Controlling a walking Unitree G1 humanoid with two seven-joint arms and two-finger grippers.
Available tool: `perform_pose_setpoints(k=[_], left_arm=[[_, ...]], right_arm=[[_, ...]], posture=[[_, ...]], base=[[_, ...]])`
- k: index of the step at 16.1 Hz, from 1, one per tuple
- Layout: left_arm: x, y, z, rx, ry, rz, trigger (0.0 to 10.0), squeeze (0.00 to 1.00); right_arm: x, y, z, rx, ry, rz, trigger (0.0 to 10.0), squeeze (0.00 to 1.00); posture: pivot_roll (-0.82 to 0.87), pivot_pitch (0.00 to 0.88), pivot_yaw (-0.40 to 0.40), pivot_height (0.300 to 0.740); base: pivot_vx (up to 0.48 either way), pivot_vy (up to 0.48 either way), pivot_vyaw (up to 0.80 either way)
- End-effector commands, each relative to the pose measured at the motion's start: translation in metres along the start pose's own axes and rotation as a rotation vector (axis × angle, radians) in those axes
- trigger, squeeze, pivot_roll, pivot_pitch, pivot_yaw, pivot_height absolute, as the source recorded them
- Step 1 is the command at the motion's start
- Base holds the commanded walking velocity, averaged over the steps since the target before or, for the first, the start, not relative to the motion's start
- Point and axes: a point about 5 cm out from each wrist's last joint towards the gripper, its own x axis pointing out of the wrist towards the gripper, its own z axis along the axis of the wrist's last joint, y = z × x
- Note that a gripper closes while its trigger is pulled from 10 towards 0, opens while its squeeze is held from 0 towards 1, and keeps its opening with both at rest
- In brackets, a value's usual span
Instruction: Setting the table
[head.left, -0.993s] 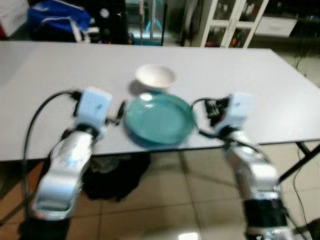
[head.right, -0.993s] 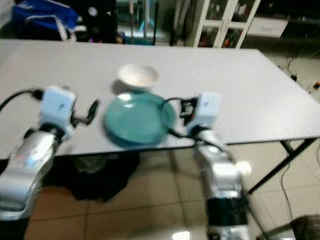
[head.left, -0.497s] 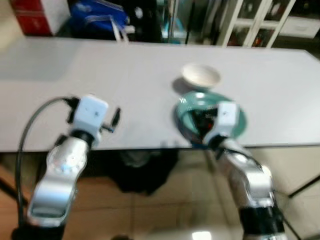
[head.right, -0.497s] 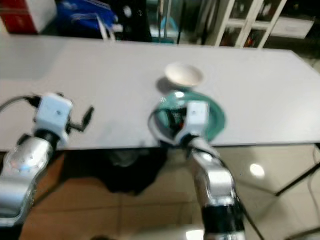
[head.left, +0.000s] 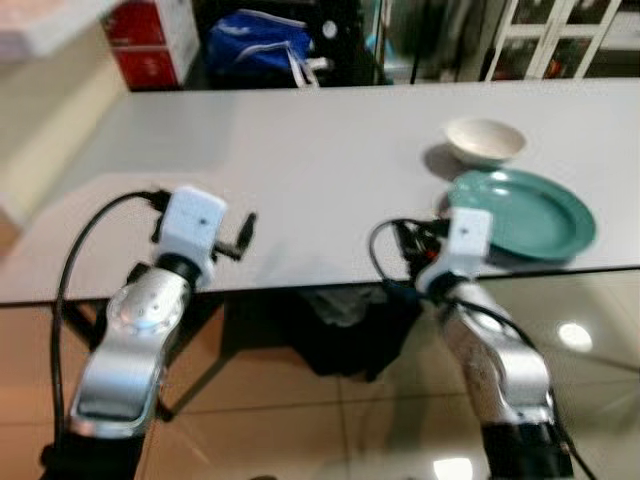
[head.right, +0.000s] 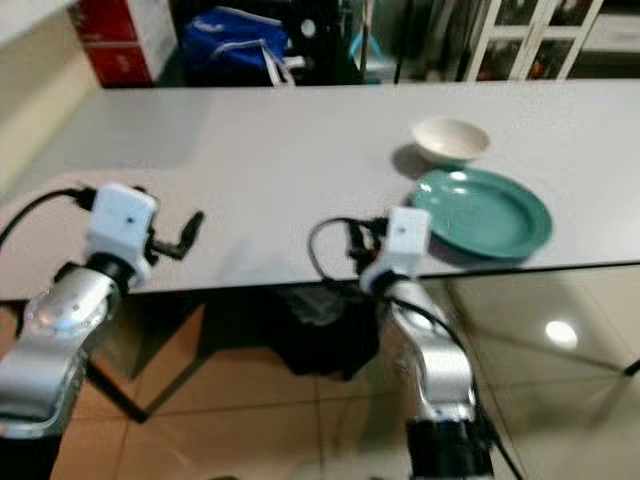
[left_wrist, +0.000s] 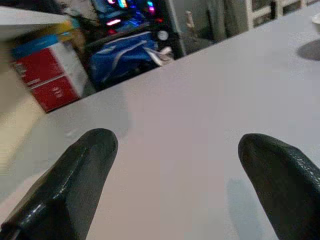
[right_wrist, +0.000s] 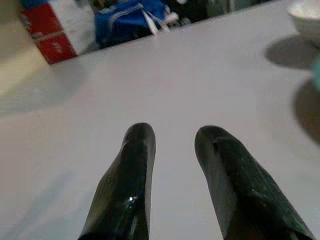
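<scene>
Right pincer (right_wrist: 172, 150): fingers a narrow gap apart, nothing between them, hovering low over bare tabletop (head.left: 320, 150) near the front edge. Left pincer (left_wrist: 175, 165): fingers spread wide, empty, also just above the tabletop, further to robot's left.

Task items: teal plate (head.left: 525, 212) sits near the tabletop's front edge, to the right of the right pincer and close to it. White bowl (head.left: 484, 139) just behind the plate, rims about touching or nearly so; can't tell which. Bowl edge also seen in right wrist view (right_wrist: 306, 12), w/ its shadow on the surface.

Key relation: plate lies to the right and slightly fwd of the right pincer; right arm is clearly the nearer one, left arm well apart from both dishes. Plate is round, so no long axis to align on; approach over the near rim looks simplest. Judgement: dishes look grouped, not yet laid out as a place setting; next move prob. the whole robot moving on to the left, away from the dishes.

Surface: pale grey, smooth, matte, otherwise bare. Plate may slide when pushed.

Room: blue bag (head.left: 262, 47) and red boxes (head.left: 150, 42) behind the far edge, white cabinet (head.left: 560, 35) at back right, glossy tiled floor (head.left: 300, 420), dark bundle under the tabletop.
</scene>
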Motion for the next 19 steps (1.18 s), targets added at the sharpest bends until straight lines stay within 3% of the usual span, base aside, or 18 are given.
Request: perform_pose_setpoints(k=[1, 2, 12, 13, 14, 15, 19], left_arm=[[0.000, -0.002, -0.001, -0.041, 0.010, -0.005, 10.0, 0.02], [-0.003, 0.001, -0.002, -0.075, 0.016, 0.008, 10.0, 0.99], [-0.002, 0.006, -0.003, -0.028, 0.022, 0.049, 10.0, 1.00], [-0.001, 0.007, -0.003, -0.010, 0.019, 0.052, 10.0, 0.45], [0.000, 0.006, -0.002, -0.002, 0.014, 0.056, 10.0, 0.00], [0.000, 0.005, -0.001, 0.003, 0.010, 0.058, 10.0, 0.00], [-0.002, 0.007, -0.001, 0.028, 0.008, 0.069, 10.0, 0.00]], right_arm=[[-0.001, -0.011, 0.000, -0.001, 0.010, -0.035, 10.0, 1.00], [0.000, -0.008, 0.001, -0.011, 0.008, -0.020, 10.0, 1.00], [0.008, -0.003, 0.008, -0.056, 0.001, 0.004, 10.0, 1.00], [0.008, -0.003, 0.008, -0.068, 0.003, 0.005, 10.0, 1.00], [0.008, -0.004, 0.008, -0.070, 0.003, 0.001, 10.0, 0.18], [0.009, -0.008, 0.009, -0.056, 0.002, -0.023, 10.0, 0.00], [0.012, -0.011, 0.009, -0.054, 0.001, -0.048, 10.0, 0.00]], posture=[[0.03, 0.000, 0.014, 0.740], [0.03, 0.000, 0.011, 0.740], [0.03, 0.000, -0.018, 0.740], [0.03, 0.000, -0.018, 0.740], [0.02, 0.000, -0.026, 0.740], [0.03, 0.000, -0.034, 0.740], [0.04, 0.000, -0.044, 0.740]], base=[[0.000, 0.480, 0.00], [0.000, 0.480, 0.00], [0.000, 0.480, 0.00], [0.000, 0.480, 0.00], [0.000, 0.480, 0.00], [0.000, 0.480, 0.00], [0.000, 0.480, 0.00]])
